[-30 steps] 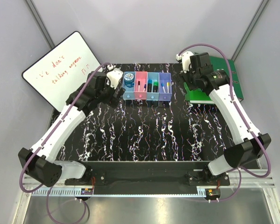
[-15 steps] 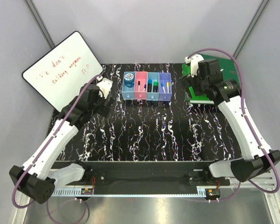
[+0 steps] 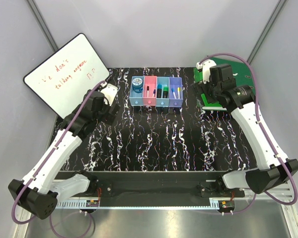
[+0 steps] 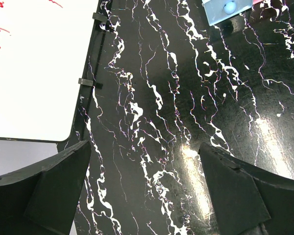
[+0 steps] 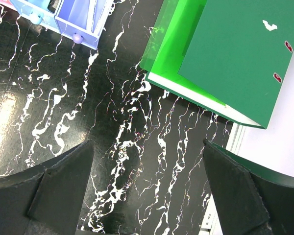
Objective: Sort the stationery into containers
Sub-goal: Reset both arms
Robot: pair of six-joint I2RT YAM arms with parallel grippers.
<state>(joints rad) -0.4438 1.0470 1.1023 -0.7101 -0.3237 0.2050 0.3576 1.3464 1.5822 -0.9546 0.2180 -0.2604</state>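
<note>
- Wide and empty, flanking bins (image 3: 156, 103) at 9 and 3 o'clock: left gripper (image 4: 144, 188), right gripper (image 5: 147, 188).
- Binned at 12 o'clock: all stationery (image 3: 163, 91).
- Scan table (image 3: 154, 144) for strays; withdraw high, avoiding binders (image 5: 235, 54).

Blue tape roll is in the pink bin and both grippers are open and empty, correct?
No. The blue tape roll sits in the blue bin, not the pink bin, as the top external view shows. The left gripper and right gripper are open and empty.
</note>
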